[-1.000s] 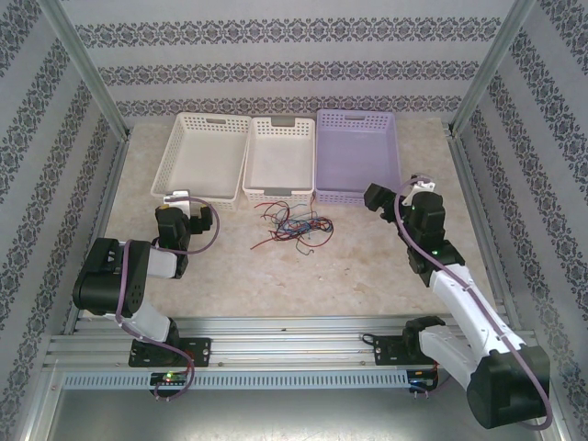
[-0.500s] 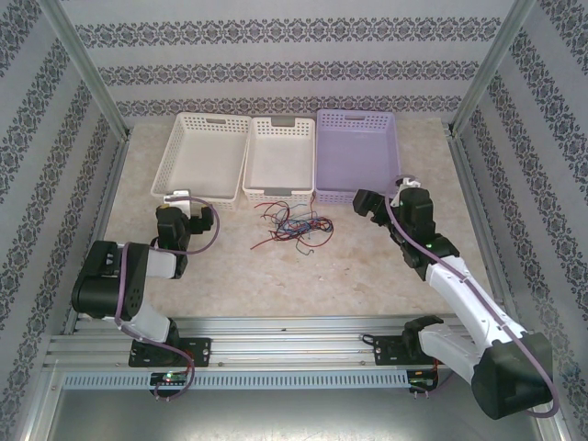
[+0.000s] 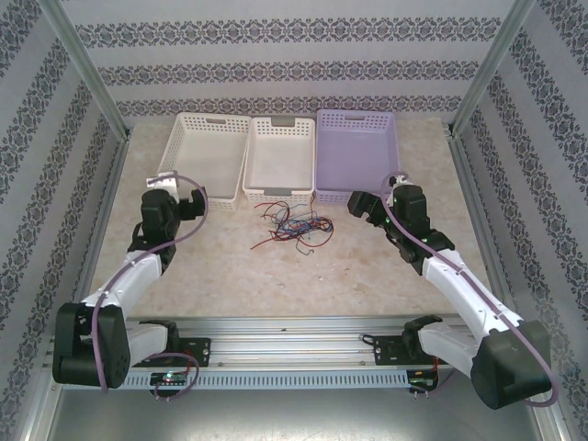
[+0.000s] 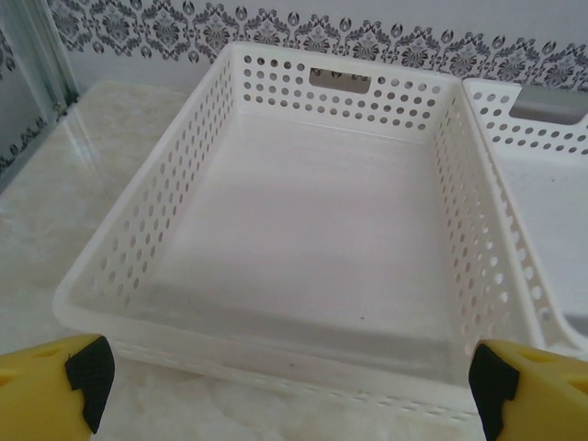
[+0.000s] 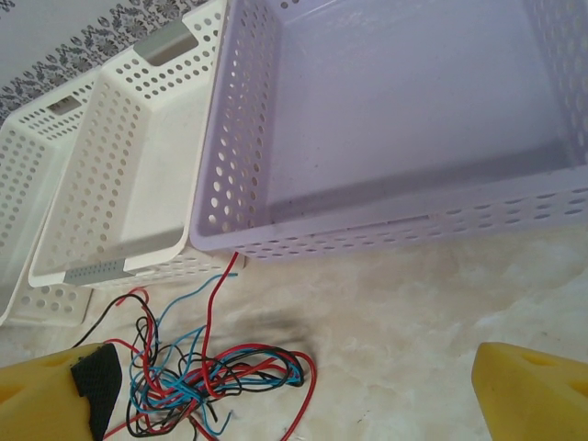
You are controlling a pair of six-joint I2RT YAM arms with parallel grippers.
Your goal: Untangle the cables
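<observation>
The cables (image 3: pixel 292 227) are thin red, black and blue wires in one loose tangle on the marble tabletop, just in front of the middle basket. In the right wrist view the cables (image 5: pixel 197 377) lie at lower left, with one red strand running up to the lilac basket's front wall. My right gripper (image 3: pixel 360 207) hovers open to the right of the tangle, and in its own view the right gripper (image 5: pixel 294 386) has the tangle between its yellow fingers, nearer the left one. My left gripper (image 3: pixel 195 202) is open in front of the left white basket. The left gripper (image 4: pixel 287 381) holds nothing.
Three baskets stand in a row at the back: a white one (image 3: pixel 170 161) (image 4: pixel 156 230) on the left, a white one (image 3: pixel 248 170) (image 5: pixel 119 184) in the middle and a lilac one (image 3: pixel 397 156) (image 5: pixel 367 225) on the right. Patterned walls and metal posts enclose the table.
The left arm has stretched forward and its gripper has risen toward the left white basket. The right gripper has moved left, closer to the tangle. The cables have not moved.
</observation>
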